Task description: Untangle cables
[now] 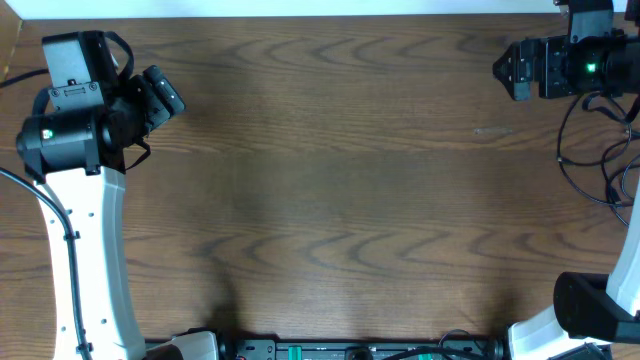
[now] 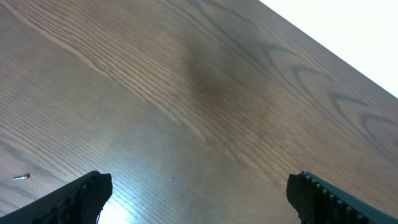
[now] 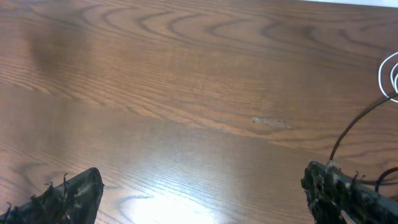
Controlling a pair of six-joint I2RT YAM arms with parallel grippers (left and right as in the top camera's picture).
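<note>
Brown wood with wavy grain makes the table [image 1: 330, 200]. It is smooth, and it shines a bit under the wrist cameras.

At the far left stands the left arm [image 1: 95, 260]. It is long and white, with a boxy black top and a small green light [image 1: 47, 133]. The left gripper [image 1: 165, 95] is black and points right, near the top left corner. Its two fingers [image 2: 87, 190] are flat and dark. They are spread wide apart with only wood between them, and they hold nothing. A tiny silver screw [image 2: 22, 177] lies on the wood near the left finger.

Further right, a pale scuff mark [image 1: 492, 130] sits on the wood.

At the top right, the right gripper [image 1: 505, 68] is black and points left, with another green light behind it. Its fingers [image 3: 74, 193] look rough and bumpy. They too are spread wide and hold nothing.

Thin black cords [image 1: 585, 165] loop at the right edge of the table, below the right gripper. The white cable [image 3: 388, 78] shows only as a thin round curve at the right edge of the right wrist view. A thin dark cord [image 3: 351, 127] bends from there down to the top of the right-hand finger. I cannot tell if it touches the finger.
</note>
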